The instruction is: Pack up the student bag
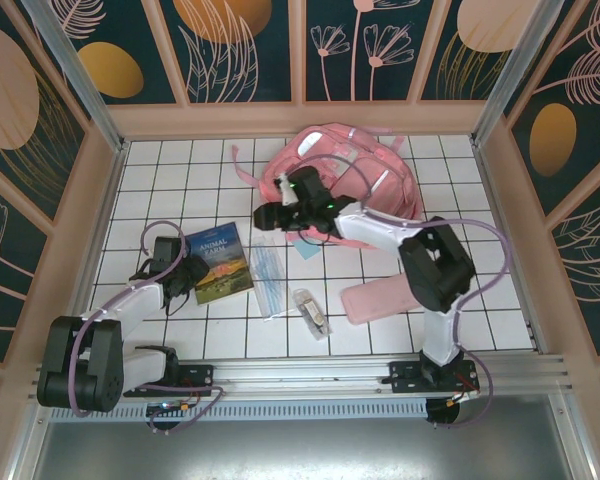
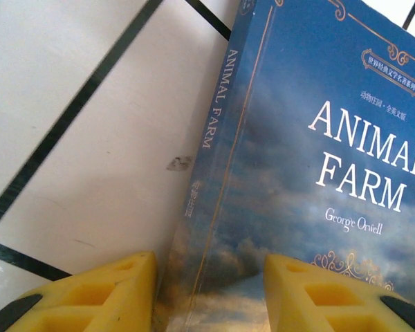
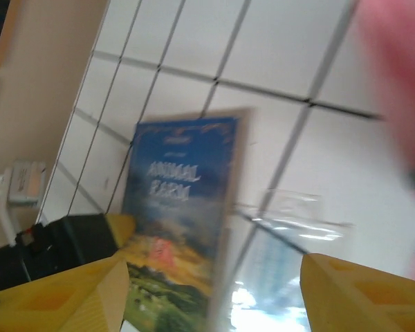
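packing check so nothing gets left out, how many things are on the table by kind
pink fabric backpack: 1
blue paperback book titled animal farm: 1
flat pink rectangular pencil case: 1
clear plastic packets: 2
light blue square: 1
total: 6

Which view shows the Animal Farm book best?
Left wrist view: the book is close up, title and author sharp. Top external view shows it whole but small; right wrist view shows it blurred.
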`<state>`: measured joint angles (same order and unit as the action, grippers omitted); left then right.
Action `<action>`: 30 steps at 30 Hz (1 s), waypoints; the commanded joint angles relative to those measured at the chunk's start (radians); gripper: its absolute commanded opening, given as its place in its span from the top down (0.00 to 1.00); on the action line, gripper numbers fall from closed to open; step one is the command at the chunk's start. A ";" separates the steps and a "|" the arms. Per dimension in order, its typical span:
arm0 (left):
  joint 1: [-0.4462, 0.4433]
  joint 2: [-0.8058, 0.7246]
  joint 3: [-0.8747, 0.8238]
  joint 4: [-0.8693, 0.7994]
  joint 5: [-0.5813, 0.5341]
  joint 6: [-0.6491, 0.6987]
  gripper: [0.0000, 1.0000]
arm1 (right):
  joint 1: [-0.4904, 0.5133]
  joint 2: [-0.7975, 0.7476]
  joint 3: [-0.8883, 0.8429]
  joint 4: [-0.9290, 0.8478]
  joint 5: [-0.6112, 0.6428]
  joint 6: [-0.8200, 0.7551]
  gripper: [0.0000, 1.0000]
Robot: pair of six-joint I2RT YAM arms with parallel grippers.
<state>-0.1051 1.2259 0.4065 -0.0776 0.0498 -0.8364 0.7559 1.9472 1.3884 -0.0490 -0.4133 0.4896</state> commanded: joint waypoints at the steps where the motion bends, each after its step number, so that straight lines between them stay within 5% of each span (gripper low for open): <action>1: -0.017 0.023 -0.027 0.010 0.106 -0.037 0.55 | 0.025 0.080 0.060 0.037 -0.049 0.060 0.37; 8: -0.016 0.020 -0.034 0.022 0.121 -0.032 0.55 | 0.060 0.232 0.159 0.038 -0.039 0.104 0.58; 23: -0.016 0.020 -0.036 0.030 0.125 -0.027 0.55 | 0.153 0.433 0.369 -0.121 0.049 0.067 0.55; 30: -0.016 0.017 -0.040 0.026 0.114 -0.029 0.54 | 0.160 0.356 0.330 -0.087 -0.035 0.069 0.53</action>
<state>-0.1047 1.2263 0.3923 -0.0486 0.0551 -0.8436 0.8909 2.3482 1.7466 -0.1120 -0.3687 0.5629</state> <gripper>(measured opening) 0.458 0.476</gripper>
